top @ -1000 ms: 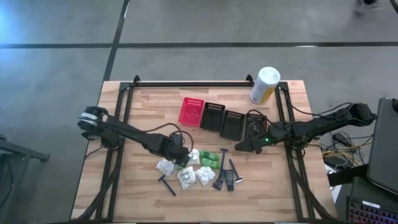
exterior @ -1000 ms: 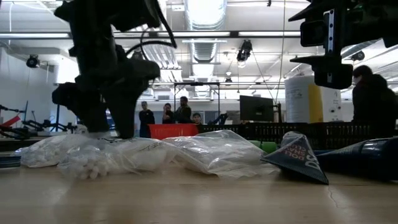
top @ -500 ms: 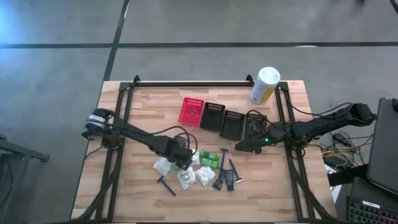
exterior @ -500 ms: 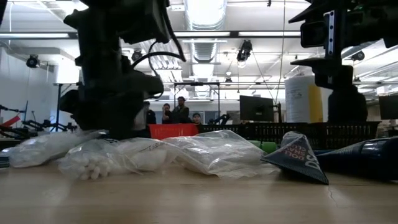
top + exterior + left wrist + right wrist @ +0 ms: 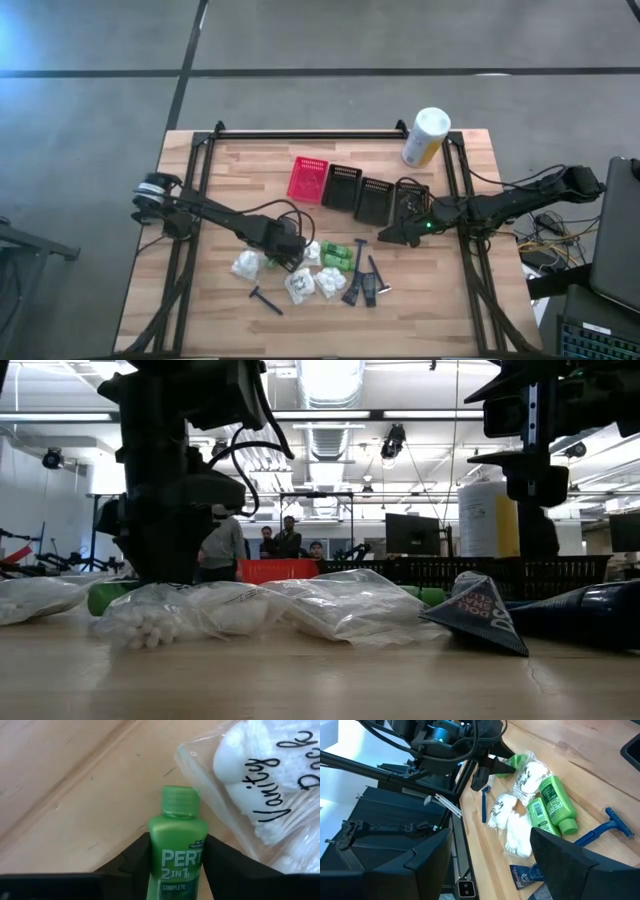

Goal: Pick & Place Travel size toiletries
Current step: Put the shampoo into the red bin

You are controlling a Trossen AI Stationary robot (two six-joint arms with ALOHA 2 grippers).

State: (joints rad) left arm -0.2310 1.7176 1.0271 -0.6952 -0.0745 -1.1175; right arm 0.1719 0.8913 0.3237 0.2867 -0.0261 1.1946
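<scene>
A pale wood-grain counter (image 5: 250,165) is seen, framed in black. A red basket (image 5: 307,179) is set beside three black baskets (image 5: 372,196). The canister (image 5: 425,137) is white with a yellow band. Bright green bottles (image 5: 551,802) with white lettering are shown; one green bottle (image 5: 176,851), ribbed at the cap, is marked "PERT 2 IN 1" in white. Clear pouches (image 5: 512,822) of white cotton are printed with black script. The razors (image 5: 598,832) are blue in the right wrist view, and dark from above. Both arms are black.
</scene>
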